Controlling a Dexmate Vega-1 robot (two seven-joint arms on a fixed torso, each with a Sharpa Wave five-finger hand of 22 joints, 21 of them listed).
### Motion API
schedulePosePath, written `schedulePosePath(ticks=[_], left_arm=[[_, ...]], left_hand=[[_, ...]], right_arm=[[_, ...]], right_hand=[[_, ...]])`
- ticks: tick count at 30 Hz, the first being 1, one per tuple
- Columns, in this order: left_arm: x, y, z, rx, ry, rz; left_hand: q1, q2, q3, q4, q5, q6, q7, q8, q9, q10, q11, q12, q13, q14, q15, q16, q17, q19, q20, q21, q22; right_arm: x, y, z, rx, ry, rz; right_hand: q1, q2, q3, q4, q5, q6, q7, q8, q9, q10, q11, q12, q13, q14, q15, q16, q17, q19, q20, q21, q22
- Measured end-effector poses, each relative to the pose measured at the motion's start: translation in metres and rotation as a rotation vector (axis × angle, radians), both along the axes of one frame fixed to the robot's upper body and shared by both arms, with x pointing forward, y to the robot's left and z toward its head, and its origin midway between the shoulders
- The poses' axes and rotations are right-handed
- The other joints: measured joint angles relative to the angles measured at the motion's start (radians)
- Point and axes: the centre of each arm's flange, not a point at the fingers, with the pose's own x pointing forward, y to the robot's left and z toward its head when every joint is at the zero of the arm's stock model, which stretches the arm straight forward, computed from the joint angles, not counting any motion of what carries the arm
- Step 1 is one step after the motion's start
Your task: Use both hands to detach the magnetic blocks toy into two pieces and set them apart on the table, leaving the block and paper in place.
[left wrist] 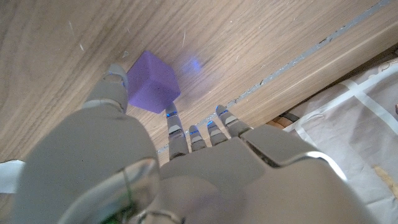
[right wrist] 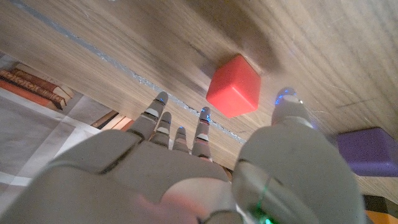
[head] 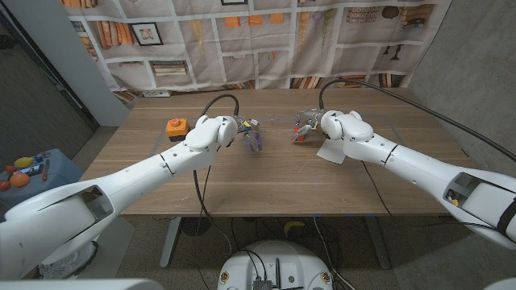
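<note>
**A staged robot test room, not a real library**

This looks like a robotics lab or recording room. Across the top of the frame hangs a printed fabric backdrop [head: 266, 40] showing bookshelves and framed pictures, its folds giving it away as cloth. Bare grey walls [head: 476, 72] flank it at upper right and upper left. A plain wooden tabletop [head: 274, 173] stands in the middle, with black cables [head: 211, 109] trailing across it to the 2 white robot arms [head: 137, 181].

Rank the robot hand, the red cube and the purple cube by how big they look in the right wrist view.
1. The grey robot hand, nearest the camera.
2-3. The red cube and the purple cube: alike; the purple one is partly hidden.
</note>
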Motion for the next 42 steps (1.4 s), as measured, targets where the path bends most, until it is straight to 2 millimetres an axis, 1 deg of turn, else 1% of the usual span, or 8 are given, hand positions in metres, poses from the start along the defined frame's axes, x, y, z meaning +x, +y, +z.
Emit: schedulePosePath(ticks=[8,12,13,17,21,28,37,42], left_arm=[[-0.005,-0.002,0.004,0.007,0.002,0.005],[-0.008,0.003,0.007,-0.002,0.004,0.012],[-0.009,0.004,0.007,-0.007,0.007,0.013],[-0.011,0.009,0.007,-0.029,0.011,0.015],[-0.014,0.018,0.008,-0.079,0.01,0.007],[-0.016,0.035,0.008,-0.167,0.012,-0.013],[-0.017,0.055,0.006,-0.308,0.003,-0.072],[-0.014,0.069,0.004,-0.387,-0.002,-0.094]], left_hand=[[-0.038,-0.022,-0.01,0.01,0.0,-0.091,0.037,-0.059,-0.017,-0.037,0.026,0.0,0.0,-0.052,0.027,0.0,0.0,-0.059,0.002,-0.008,-0.001],[-0.074,-0.026,-0.016,0.016,0.0,-0.158,0.044,-0.092,-0.027,-0.055,0.057,0.004,0.0,-0.08,0.044,0.0,0.0,-0.085,0.001,-0.008,-0.005],[-0.08,-0.03,-0.016,0.016,0.0,-0.176,0.045,-0.097,-0.028,-0.053,0.066,0.004,-0.002,-0.085,0.049,0.0,0.0,-0.084,0.001,-0.008,-0.005],[-0.097,-0.026,-0.02,0.02,0.0,-0.208,0.044,-0.104,-0.033,-0.05,0.083,0.009,-0.003,-0.094,0.058,0.0,0.0,-0.095,0.001,-0.008,-0.005],[-0.118,-0.028,-0.026,0.026,-0.006,-0.208,0.044,-0.104,-0.037,-0.061,0.094,0.009,-0.003,-0.094,0.058,0.0,0.0,-0.109,0.001,-0.008,-0.005],[-0.149,-0.016,-0.033,0.033,-0.01,-0.215,0.051,-0.104,-0.037,-0.082,0.108,0.004,-0.003,-0.094,0.058,0.0,0.0,-0.129,-0.001,-0.008,-0.005],[-0.187,0.006,-0.038,0.039,-0.014,-0.246,0.057,-0.103,-0.042,-0.107,0.097,0.0,-0.008,-0.094,0.058,0.0,-0.003,-0.154,-0.001,-0.008,-0.005],[-0.199,0.007,-0.038,0.047,-0.014,-0.25,0.062,-0.103,-0.042,-0.107,0.097,0.0,-0.008,-0.099,0.053,0.0,-0.003,-0.16,0.004,-0.008,-0.005]], right_arm=[[-0.002,-0.001,0.001,0.016,0.007,0.009],[-0.003,-0.003,0.001,0.027,0.014,0.019],[-0.003,-0.003,0.001,0.033,0.015,0.025],[-0.005,-0.005,0.001,0.055,0.014,0.043],[-0.006,-0.011,0.001,0.097,0.014,0.065],[-0.01,-0.018,0.001,0.161,0.007,0.105],[-0.016,-0.027,0.001,0.269,-0.016,0.151],[-0.018,-0.032,0.002,0.337,-0.026,0.178]], right_hand=[[-0.054,-0.007,-0.024,0.016,0.022,-0.068,0.007,-0.043,-0.013,-0.02,0.009,0.0,0.0,-0.016,0.016,-0.007,0.001,-0.023,0.009,0.0,0.0],[-0.08,0.001,-0.039,0.025,0.025,-0.096,0.002,-0.063,-0.02,-0.023,0.012,0.007,0.0,-0.026,0.026,-0.007,0.001,-0.038,0.009,0.0,0.0],[-0.097,-0.01,-0.044,0.029,0.031,-0.108,0.0,-0.073,-0.023,-0.023,0.012,0.01,0.0,-0.028,0.026,-0.007,0.003,-0.039,0.01,0.0,0.0],[-0.143,-0.004,-0.062,0.048,0.04,-0.161,-0.014,-0.116,-0.041,-0.023,0.012,0.015,0.0,-0.041,0.026,-0.015,0.005,-0.052,0.016,0.0,0.0],[-0.17,0.004,-0.073,0.059,0.04,-0.178,-0.025,-0.14,-0.054,-0.029,0.011,0.015,0.0,-0.055,0.034,-0.015,0.008,-0.069,0.019,0.0,0.0],[-0.196,0.012,-0.083,0.069,0.04,-0.184,-0.019,-0.154,-0.068,-0.035,0.011,0.015,0.0,-0.073,0.033,-0.021,0.01,-0.093,0.022,-0.007,0.0],[-0.223,0.028,-0.089,0.082,0.04,-0.18,-0.023,-0.164,-0.081,-0.028,0.003,0.015,-0.002,-0.082,0.024,-0.02,0.01,-0.1,0.014,-0.007,0.0],[-0.253,0.037,-0.101,0.093,0.04,-0.171,-0.014,-0.173,-0.092,-0.019,-0.006,0.022,-0.007,-0.083,0.008,-0.02,0.008,-0.103,-0.004,-0.007,-0.002]])
